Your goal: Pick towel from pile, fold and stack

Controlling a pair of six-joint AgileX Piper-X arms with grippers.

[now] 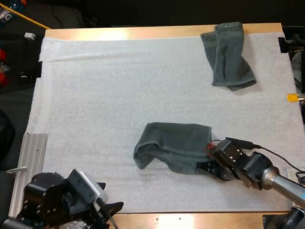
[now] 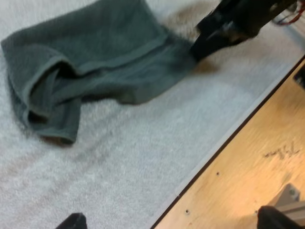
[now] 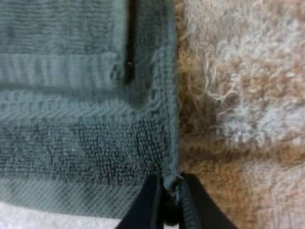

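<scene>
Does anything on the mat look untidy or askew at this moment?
Yes. The middle towel is bunched, its left end curled over itself, while the right gripper pinches its near right corner. The far towel lies slanted, not square to the mat.

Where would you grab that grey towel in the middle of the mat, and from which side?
Probably the middle towel by its near right corner, coming from the right, low over the mat: the hem there lies flat, while the left end is bunched and folded over. The right gripper pinches that corner.
</scene>
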